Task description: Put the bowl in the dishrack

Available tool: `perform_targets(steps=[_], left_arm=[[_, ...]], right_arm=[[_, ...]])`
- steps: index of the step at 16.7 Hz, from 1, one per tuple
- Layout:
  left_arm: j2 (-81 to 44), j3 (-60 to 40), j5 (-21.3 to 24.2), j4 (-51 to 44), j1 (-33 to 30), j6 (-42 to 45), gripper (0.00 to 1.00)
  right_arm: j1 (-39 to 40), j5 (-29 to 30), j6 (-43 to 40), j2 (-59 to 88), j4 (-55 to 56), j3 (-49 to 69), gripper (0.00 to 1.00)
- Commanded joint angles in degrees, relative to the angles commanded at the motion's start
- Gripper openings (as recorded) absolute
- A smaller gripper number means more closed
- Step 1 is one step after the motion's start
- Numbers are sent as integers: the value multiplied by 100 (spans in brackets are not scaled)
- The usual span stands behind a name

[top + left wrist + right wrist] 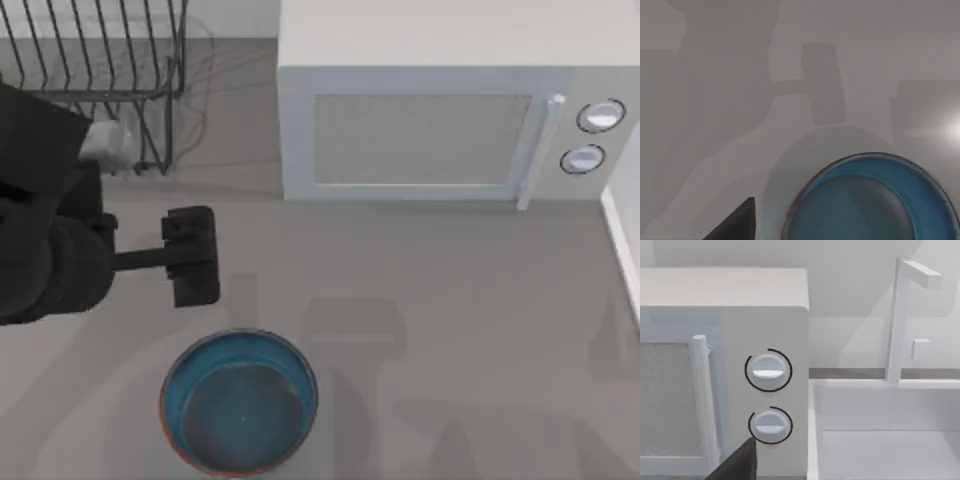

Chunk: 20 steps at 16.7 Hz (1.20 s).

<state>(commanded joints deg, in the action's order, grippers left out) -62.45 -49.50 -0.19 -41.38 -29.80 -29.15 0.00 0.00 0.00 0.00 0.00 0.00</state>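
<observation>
A grey table point(450, 300) fills the scene from above. The largest thing on it is a white-grey microwave point(450, 110) at the back, right of centre, its door closed, a vertical handle and two round dials point(600, 116) on its right side. From the right wrist camera those dials point(768, 371) appear close, and just beside the microwave's right side is a white sink basin point(890, 440) with a tall white tap point(900, 315); nothing can be seen inside the basin.

At the back left corner stands the dishrack point(100, 60), dark thin wire with upright slanted tines. No dish sits in the visible part of it.

The left arm comes in from the left edge, and the left gripper point(192, 256) hangs over the table between the rack and the bowl, above bare tabletop. Whether its claw is released or clenched cannot be told from these views.

The bowl point(240, 402) rests upright on the table at the front, left of centre, well apart from the dishrack. It is deep blue with a thin orange-red rim and a greyish bottom, and it holds nothing. The left wrist camera looks down on part of the bowl point(875, 200) and a dark fingertip point(740, 225) beside it, not touching.
</observation>
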Motion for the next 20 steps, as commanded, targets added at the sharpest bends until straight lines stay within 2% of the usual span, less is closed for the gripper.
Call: perform_targets(steps=[5, 10, 13, 20], left_arm=[[-2386, -1932, 12, -1623, -1184, -1145, 100], [-3968, -3267, 22, -2641, -1963, -1899, 100], [-4278, -3568, 23, -2855, -2135, -2061, 100], [-4332, -3357, 24, -2615, -2111, -2039, 100]], right_arm=[[0, 0, 0, 0, 0, 0, 100], [0, 0, 0, 0, 0, 0, 100], [0, 0, 0, 0, 0, 0, 100], [0, 0, 0, 0, 0, 0, 100]])
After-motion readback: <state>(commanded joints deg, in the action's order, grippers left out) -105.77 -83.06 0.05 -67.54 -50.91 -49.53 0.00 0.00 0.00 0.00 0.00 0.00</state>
